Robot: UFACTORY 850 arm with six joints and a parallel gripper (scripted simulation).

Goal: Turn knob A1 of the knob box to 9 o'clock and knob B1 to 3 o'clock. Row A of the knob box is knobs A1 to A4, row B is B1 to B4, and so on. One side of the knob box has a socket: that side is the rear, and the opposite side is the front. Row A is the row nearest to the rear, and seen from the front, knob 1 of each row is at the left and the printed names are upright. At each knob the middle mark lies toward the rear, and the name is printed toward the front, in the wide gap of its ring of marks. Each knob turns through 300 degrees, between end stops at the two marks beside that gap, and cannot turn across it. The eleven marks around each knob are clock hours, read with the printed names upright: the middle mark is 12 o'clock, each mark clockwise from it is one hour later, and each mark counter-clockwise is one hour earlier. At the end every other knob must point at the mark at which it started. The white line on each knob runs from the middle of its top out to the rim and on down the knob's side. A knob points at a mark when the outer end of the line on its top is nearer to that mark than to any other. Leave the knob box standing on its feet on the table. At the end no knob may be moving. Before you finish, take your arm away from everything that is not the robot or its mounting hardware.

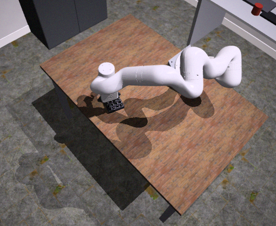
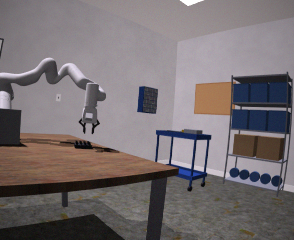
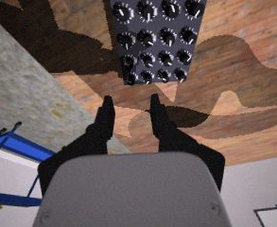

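Note:
The black knob box [image 1: 114, 105] [image 2: 82, 146] [image 3: 158, 24] stands on the table with its knobs up. The wrist view shows four rows of dark knobs ringed by white marks. In the top row the second knob's [image 3: 147, 10] line points down in the picture, and the third knob's [image 3: 170, 8] line points up. The printed names and the socket cannot be made out, so I cannot tell which row is A. My gripper [image 2: 88, 132] [image 3: 131, 103] is partly open and empty, above the box and touching nothing. In the top view the wrist hides its fingers.
The wooden table [image 1: 206, 146] [image 2: 38, 165] carries the box near one long edge [image 1: 100, 131]. The arm [image 1: 154, 75] [image 2: 48, 69] reaches over the table from its base and casts shadows across box and table. A blue cart [image 2: 183, 134] stands beyond the table.

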